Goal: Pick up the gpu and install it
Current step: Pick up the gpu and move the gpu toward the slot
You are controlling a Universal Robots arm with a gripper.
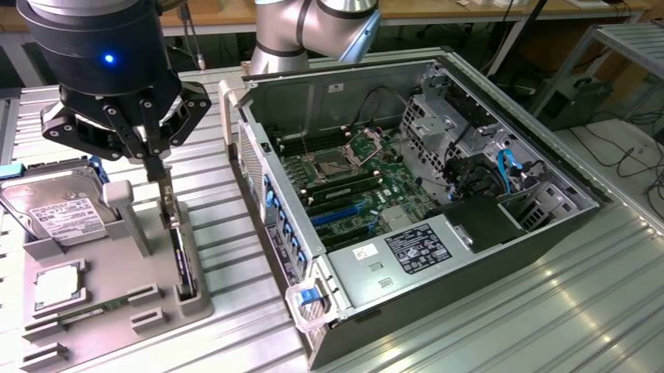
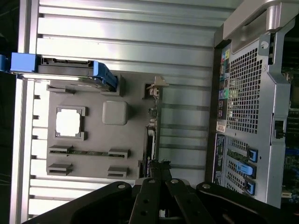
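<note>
- Exterior view: my pincer (image 1: 158, 177) hangs over the grey holder (image 1: 135, 264) on the table (image 1: 581, 311), jaws shut above the top edge of the gpu (image 1: 179, 260).
- The gpu stands on edge in the holder's slot, between a hard drive (image 1: 57, 206) and the open computer case (image 1: 415, 194).
- Wrist view: my pincer (image 2: 159, 173) is shut and empty above the gpu (image 2: 150, 140), with the holder (image 2: 131, 140) beneath and the case (image 2: 252, 93) well apart.
</note>
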